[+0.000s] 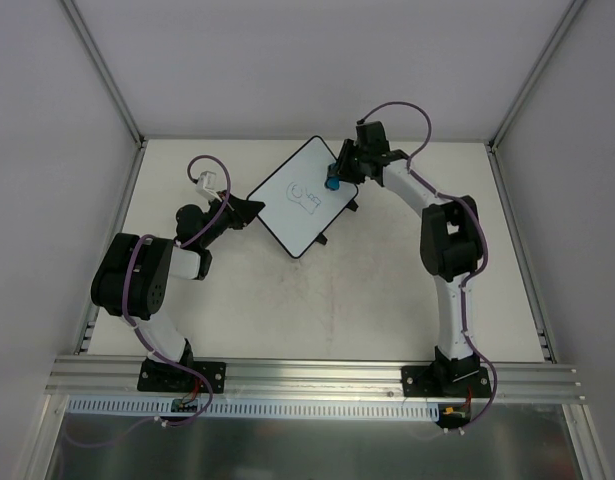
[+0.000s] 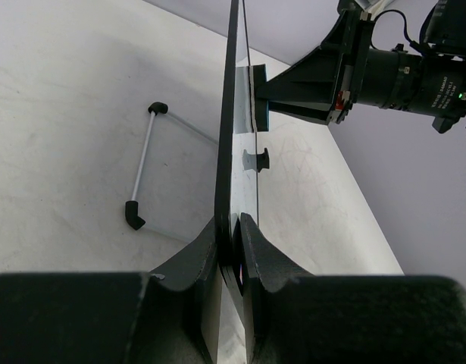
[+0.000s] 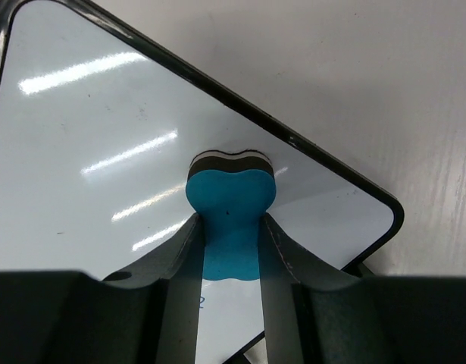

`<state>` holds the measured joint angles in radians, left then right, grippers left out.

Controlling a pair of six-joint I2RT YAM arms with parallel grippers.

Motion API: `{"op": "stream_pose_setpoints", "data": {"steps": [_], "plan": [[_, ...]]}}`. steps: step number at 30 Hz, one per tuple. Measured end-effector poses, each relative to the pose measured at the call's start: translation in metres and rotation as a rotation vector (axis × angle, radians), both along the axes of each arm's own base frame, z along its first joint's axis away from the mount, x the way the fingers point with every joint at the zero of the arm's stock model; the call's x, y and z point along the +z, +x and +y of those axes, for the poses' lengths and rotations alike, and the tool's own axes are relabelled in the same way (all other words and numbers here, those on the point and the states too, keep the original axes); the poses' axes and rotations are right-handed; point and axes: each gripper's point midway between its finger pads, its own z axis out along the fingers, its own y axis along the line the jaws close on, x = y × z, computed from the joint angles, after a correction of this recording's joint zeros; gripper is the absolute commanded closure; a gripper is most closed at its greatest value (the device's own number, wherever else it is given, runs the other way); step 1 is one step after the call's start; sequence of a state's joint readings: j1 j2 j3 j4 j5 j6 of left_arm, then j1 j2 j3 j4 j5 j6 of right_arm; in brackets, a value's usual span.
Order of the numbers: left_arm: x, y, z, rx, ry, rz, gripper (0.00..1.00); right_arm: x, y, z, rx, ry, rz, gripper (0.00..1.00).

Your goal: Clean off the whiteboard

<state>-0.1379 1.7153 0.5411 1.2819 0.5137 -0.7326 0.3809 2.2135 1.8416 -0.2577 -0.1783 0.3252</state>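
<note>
The whiteboard [image 1: 287,220] is pinched at its edge by the left claw [image 2: 234,227], and the blue eraser [image 3: 231,193] is clamped in the right claw [image 3: 231,227]. It could be levered loose by hard wiping.

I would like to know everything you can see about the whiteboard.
The whiteboard is a flat, glossy white rectangle with rounded corners, a thin black rim and two small black tabs on one edge. Seen from above it is turned diagonally, with faint pen marks near its middle. The left pincer clamps its left corner. A blue eraser, held by the right pincer, presses on its surface.
</note>
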Motion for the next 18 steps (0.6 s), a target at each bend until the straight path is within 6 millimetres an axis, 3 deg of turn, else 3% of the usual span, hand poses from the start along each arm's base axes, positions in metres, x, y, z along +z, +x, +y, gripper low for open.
{"op": "stream_pose_setpoints", "data": {"steps": [5, 12, 18], "plan": [[0.000, 0.000, 0.000, 0.000, 0.000, 0.001, 1.00, 0.005, -0.010, 0.013, 0.065, -0.106, -0.076, 1.00], [-0.001, 0.000, 0.001, 0.002, 0.000, 0.002, 1.00, 0.026, -0.063, 0.086, 0.306, -0.164, -0.181, 1.00], [-0.002, 0.001, 0.002, 0.009, 0.000, 0.011, 1.00, 0.031, -0.091, 0.120, 0.437, -0.208, -0.246, 1.00]]}}
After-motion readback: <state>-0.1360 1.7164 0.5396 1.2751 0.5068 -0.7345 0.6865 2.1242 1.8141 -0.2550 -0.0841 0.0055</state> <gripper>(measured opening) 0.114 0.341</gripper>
